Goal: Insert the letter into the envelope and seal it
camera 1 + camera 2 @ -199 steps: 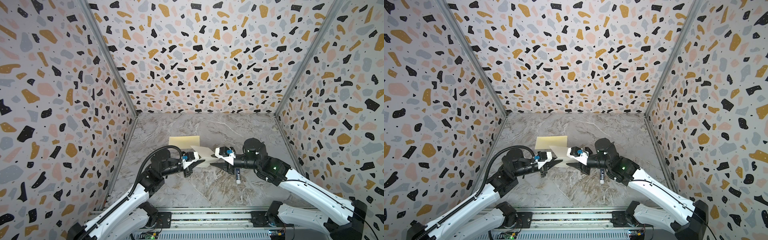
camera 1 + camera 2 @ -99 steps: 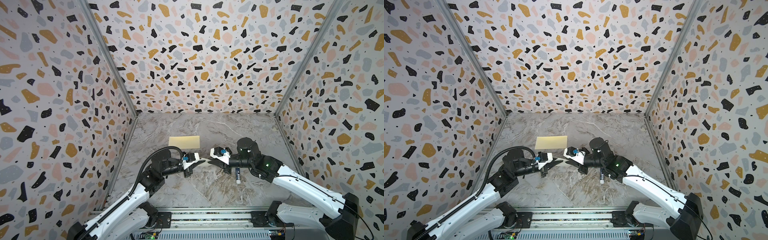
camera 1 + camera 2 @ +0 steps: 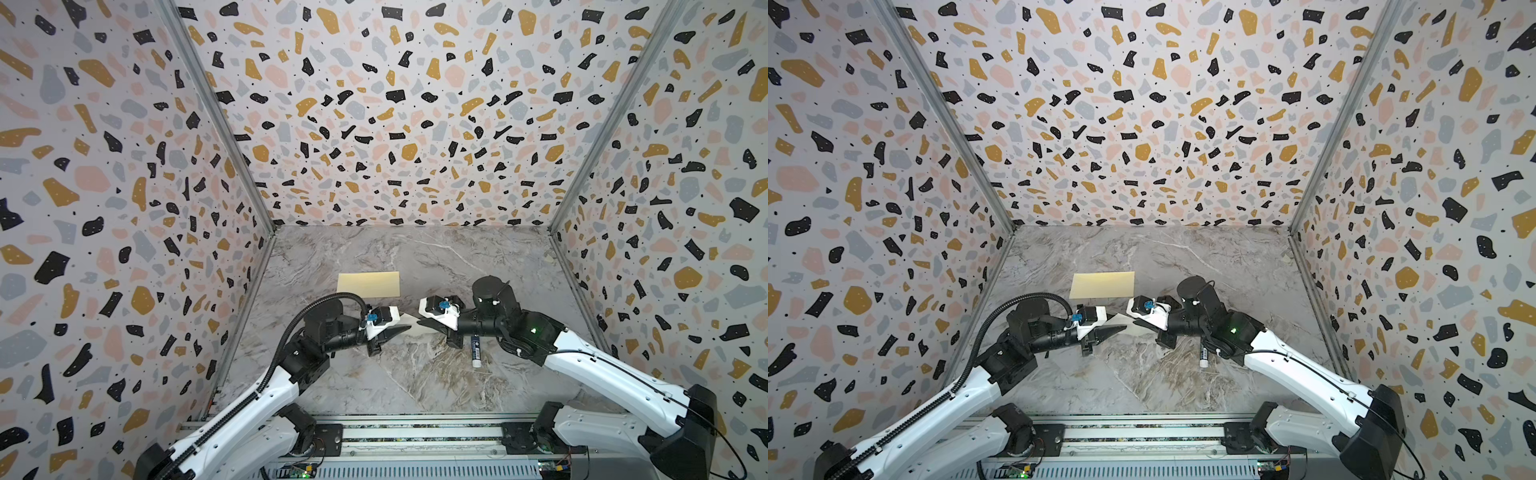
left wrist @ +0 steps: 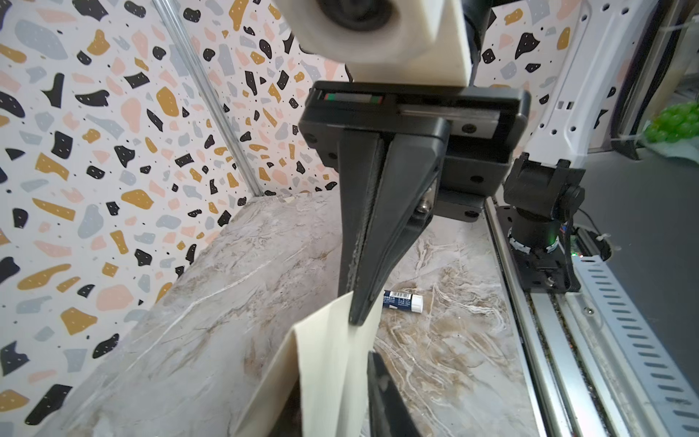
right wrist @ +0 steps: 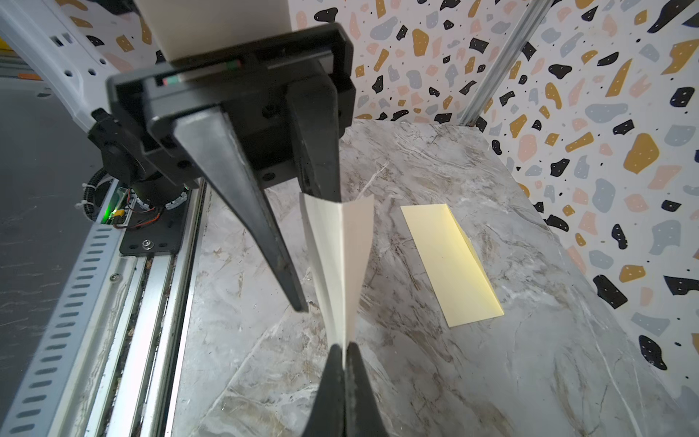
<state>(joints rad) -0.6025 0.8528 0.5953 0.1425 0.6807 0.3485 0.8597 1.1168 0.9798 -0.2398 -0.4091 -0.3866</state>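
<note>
Letter [image 5: 340, 246] hangs in the air as a folded cream sheet between the two claws, above the marble table [image 3: 415, 386] and just in front of the envelope [image 3: 368, 284]. The right gripper [image 5: 343, 350] is now clamped tight on one end of it. The right wrist view shows its two fingers pressed together with the paper's edge between them, where a second ago they stood apart beside the sheet. The left gripper [image 3: 405, 328] has done the opposite: it pinched the letter a second ago, and now its jaws stand apart, with the other end of the sheet close by one finger and clear of the second. In both top views the sheet shows as a thin pale sliver between the two tips, lower and flatter than the raised flap seen earlier. The envelope lies flat on the table in the same place as before, apart from both claws. A glue stick [image 3: 476, 351] lies on the table just beside the right arm's wrist, unmoved
</note>
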